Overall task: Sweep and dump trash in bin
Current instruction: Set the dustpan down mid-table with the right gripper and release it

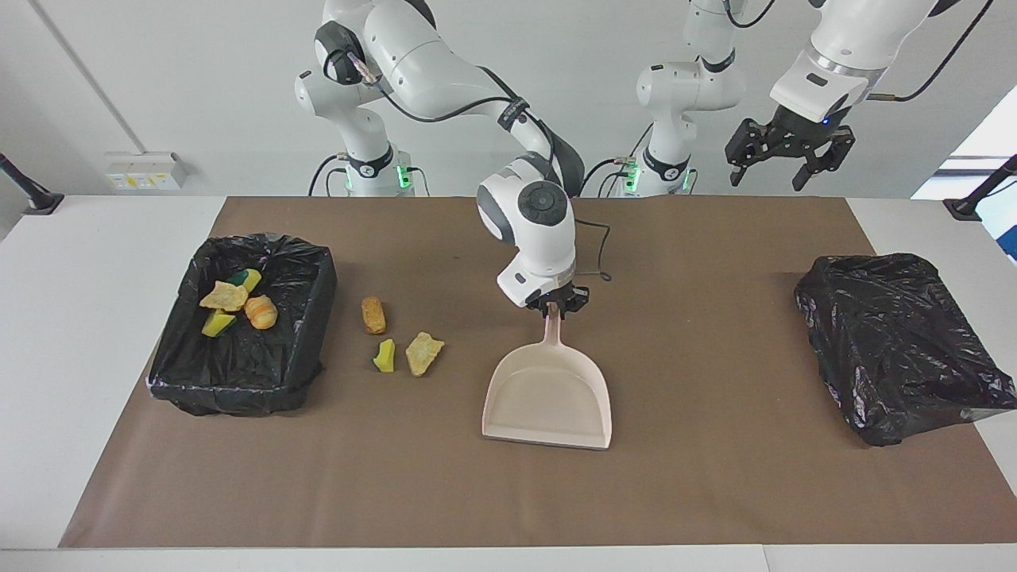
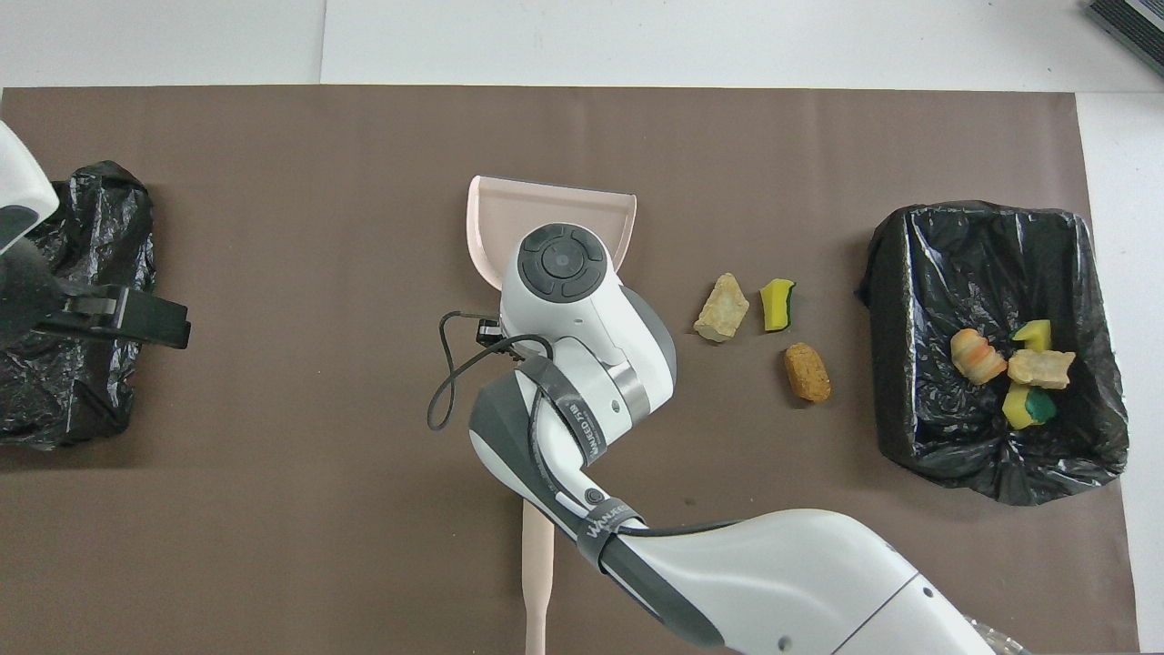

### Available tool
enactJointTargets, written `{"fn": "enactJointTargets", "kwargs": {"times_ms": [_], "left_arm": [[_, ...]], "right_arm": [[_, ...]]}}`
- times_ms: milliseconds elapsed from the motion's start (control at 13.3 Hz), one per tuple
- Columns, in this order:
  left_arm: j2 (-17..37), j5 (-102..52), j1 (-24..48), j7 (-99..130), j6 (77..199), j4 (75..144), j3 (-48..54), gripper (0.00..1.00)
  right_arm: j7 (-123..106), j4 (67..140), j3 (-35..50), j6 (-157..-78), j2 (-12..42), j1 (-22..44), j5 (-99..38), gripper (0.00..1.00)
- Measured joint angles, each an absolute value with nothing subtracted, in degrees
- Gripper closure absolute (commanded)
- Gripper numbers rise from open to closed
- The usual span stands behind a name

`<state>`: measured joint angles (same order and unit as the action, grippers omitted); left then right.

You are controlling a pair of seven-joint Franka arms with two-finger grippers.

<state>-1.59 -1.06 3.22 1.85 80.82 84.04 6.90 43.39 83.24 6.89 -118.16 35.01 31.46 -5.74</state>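
A pale pink dustpan (image 1: 548,393) lies on the brown mat, empty, its mouth turned away from the robots; it also shows in the overhead view (image 2: 509,214). My right gripper (image 1: 558,306) is shut on its handle. Three trash scraps lie between the dustpan and the bin: a tan-orange lump (image 1: 373,315), a yellow-green sponge bit (image 1: 384,356) and a tan lump (image 1: 424,352). The black-lined bin (image 1: 238,389) at the right arm's end holds several more scraps (image 1: 234,298). My left gripper (image 1: 769,176) is open and empty, raised above the left arm's end of the table.
A second black-bagged box (image 1: 898,342) sits at the left arm's end. A pink stick (image 2: 538,573) lies under the right arm, nearer to the robots than the pan; I cannot tell whether it joins the dustpan. A black cable (image 2: 446,382) hangs from the right wrist.
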Motion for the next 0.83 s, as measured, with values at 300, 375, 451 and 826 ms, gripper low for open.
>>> {"fn": "enactJointTargets", "kwargs": {"times_ms": [300, 375, 451, 826], "left_arm": [[-1.59, -1.06, 0.59, 1.92, 80.33, 84.04, 6.78, 0.00], [-1.59, -1.06, 0.20, 1.92, 80.30, 84.04, 6.78, 0.00], [-1.59, -1.06, 0.09, 1.92, 80.29, 84.04, 6.77, 0.00], [-1.48, -1.09, 0.33, 1.79, 83.39, 84.05, 7.72, 0.00]], "right_arm": [[43.30, 81.75, 6.76, -115.19, 34.39, 32.24, -4.56, 0.00], [43.30, 81.16, 6.76, -112.46, 32.75, 32.25, -4.56, 0.00], [43.30, 81.03, 6.80, -109.22, 30.58, 32.32, -4.70, 0.00], [46.56, 89.22, 8.65, -101.62, 20.35, 35.80, -6.31, 0.00]]}}
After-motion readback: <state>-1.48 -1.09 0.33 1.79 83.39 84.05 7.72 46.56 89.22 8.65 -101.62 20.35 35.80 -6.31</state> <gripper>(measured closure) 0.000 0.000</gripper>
